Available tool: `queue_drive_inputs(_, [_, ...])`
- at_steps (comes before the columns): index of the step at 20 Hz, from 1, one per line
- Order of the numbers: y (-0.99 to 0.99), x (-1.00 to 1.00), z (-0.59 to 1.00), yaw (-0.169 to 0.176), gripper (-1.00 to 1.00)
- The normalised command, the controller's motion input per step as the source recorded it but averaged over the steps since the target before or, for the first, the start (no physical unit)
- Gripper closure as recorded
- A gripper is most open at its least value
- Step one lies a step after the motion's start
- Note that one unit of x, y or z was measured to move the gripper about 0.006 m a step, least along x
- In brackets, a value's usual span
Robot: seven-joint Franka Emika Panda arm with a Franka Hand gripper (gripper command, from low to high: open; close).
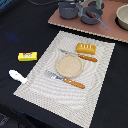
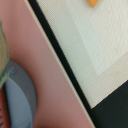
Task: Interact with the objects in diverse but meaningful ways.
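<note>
The gripper [image 1: 93, 6] is up at the far edge of the exterior view, hanging right over a small grey pan [image 1: 91, 18], but it's cropped by the frame and blurry, though the jaws are wide apart and not clamped on anything. The wrist view doesn't help: no fingers in sight there, just a slice of the pink board [image 2: 52, 80], a grey pan edge [image 2: 20, 97] with something red beside it, and a corner of the mat [image 2: 95, 45].

Containers: on the pink board there's that pan with a handle sticking out toward the exterior view's right, and something brownish-red inside it, looks like the sausage [image 1: 90, 14]. Next to it, on the exterior view's left, sits a darker grey pot [image 1: 67, 9]; can't see what's in it. A bowl [image 1: 123, 17] is half cut off at the exterior view's right edge.

The plate [image 1: 69, 65] is in the middle of the mat with nothing on it.

Count: one plate, one bread loaf [image 1: 86, 48] at the mat's far side, two orange-handled utensils, a knife [image 1: 79, 55] between loaf and plate and a fork [image 1: 65, 79] on the plate's near side. Off the mat on the black table [image 1: 20, 30]: one yellow box [image 1: 27, 56] and one white utensil [image 1: 18, 76], both on the exterior view's left, well apart from the gripper.
</note>
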Motion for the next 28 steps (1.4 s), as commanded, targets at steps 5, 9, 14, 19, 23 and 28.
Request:
queue_drive_inputs(5, [-0.47,0.15,0.00,0.178,-1.00])
queue_drive_inputs(9, [-0.45,0.46,0.00,0.117,-1.00])
queue_drive_inputs(14, [-0.08,0.76,0.00,0.079,-1.00])
queue_drive_inputs(19, [0.06,0.78,-0.07,0.042,-1.00])
queue_drive_inputs(23, [0.16,0.71,-0.08,0.039,-1.00])
queue_drive_inputs(28, [0.15,0.36,-0.24,0.066,-1.00])
